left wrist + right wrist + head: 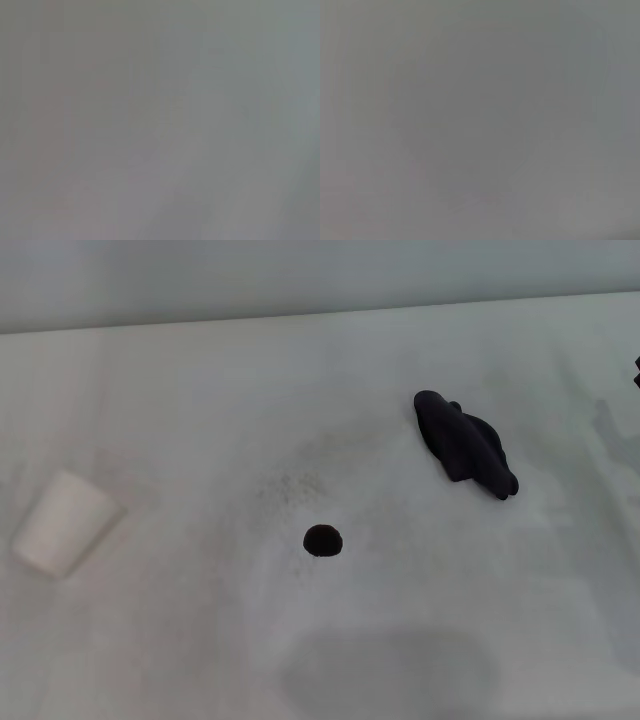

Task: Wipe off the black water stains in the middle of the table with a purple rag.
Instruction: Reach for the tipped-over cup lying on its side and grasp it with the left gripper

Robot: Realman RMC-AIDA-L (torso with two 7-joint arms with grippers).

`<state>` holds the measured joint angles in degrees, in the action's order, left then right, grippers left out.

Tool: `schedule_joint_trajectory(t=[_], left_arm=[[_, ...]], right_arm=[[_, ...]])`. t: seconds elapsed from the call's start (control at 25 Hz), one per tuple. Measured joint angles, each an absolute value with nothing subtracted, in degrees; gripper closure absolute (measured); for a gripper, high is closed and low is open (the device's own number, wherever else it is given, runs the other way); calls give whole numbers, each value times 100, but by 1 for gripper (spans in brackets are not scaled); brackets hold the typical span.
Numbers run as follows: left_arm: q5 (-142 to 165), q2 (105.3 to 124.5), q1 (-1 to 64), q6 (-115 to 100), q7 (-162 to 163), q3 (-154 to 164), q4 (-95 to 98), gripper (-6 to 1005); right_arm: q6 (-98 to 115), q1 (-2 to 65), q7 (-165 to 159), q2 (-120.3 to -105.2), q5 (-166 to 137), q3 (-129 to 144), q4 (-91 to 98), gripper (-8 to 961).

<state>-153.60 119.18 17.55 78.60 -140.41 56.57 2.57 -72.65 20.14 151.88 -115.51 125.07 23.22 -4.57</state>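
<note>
The black water stain point(322, 540) is a small round black spot near the middle of the white table point(200, 420). The purple rag point(465, 445), very dark and crumpled into folds, lies on the table to the back right of the spot, well apart from it. Neither gripper shows in the head view. Both wrist views show only a plain grey blur, with no fingers and no objects.
A white paper cup point(65, 523) lies on its side at the left of the table. A faint grey speckled smudge point(290, 485) sits just behind the spot. A tiny dark sliver point(637, 372) that I cannot identify cuts the right edge.
</note>
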Motion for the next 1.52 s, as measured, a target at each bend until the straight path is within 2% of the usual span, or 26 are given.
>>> schedule_joint_trajectory(t=[0.44, 0.64, 0.88, 1.04, 1.32, 1.52], left_arm=[[-15678, 11967, 2091, 7521, -13996, 5651, 117, 142], [-15482, 11895, 2241, 7498, -13572, 5697, 144, 143], [-13935, 11548, 2110, 6827, -11900, 5712, 1206, 141], [-12588, 11162, 2063, 6628, -10393, 5713, 2042, 142], [-9925, 10661, 2036, 6826, -7796, 5664, 3886, 143], [-8252, 10471, 2096, 7438, -6171, 5448, 5181, 142]], right_arm=[[-7255, 2077, 15187, -11549, 12507, 2318, -465, 128], [-7220, 2085, 15187, -11554, 12506, 2341, -488, 129], [-7190, 2082, 15151, -11557, 12507, 2360, -485, 129], [-7189, 2062, 14975, -11555, 12507, 2364, -452, 128], [-7188, 2040, 14950, -11550, 12507, 2364, -448, 129], [-7188, 2053, 14950, -11549, 12507, 2364, -448, 128]])
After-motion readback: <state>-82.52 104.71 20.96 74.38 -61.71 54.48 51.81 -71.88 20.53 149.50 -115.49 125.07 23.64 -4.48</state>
